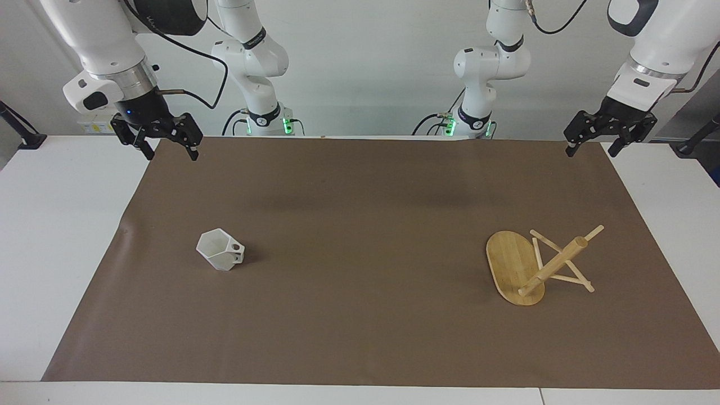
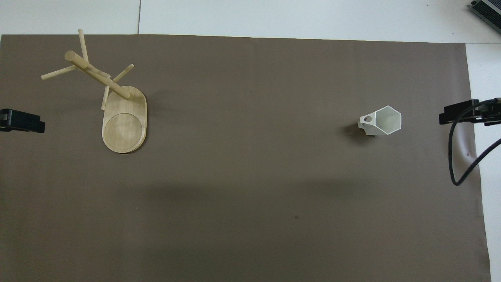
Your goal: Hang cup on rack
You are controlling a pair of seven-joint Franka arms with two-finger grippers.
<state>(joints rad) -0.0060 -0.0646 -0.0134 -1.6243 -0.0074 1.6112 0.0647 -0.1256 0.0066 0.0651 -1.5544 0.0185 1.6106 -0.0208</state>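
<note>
The white faceted cup [image 1: 220,256] stands upright on the brown mat toward the right arm's end, its pierced handle pointing to the table's middle; it also shows in the overhead view [image 2: 381,120]. The bamboo rack [image 1: 526,267] stands on its oval base toward the left arm's end, its pegs bare, as the overhead view [image 2: 117,105] also shows. My right gripper [image 1: 171,153] hangs open and empty over the mat at the right arm's end. My left gripper [image 1: 590,151] hangs open and empty over the mat at the left arm's end. Only their tips show in the overhead view: left gripper [image 2: 23,120], right gripper [image 2: 458,113].
The brown mat [image 1: 360,225] covers most of the white table [image 1: 50,236]. A black cable [image 2: 454,156] loops down from the right arm over the mat's edge. A dark device [image 2: 487,9] sits at the table's corner farthest from the robots at the right arm's end.
</note>
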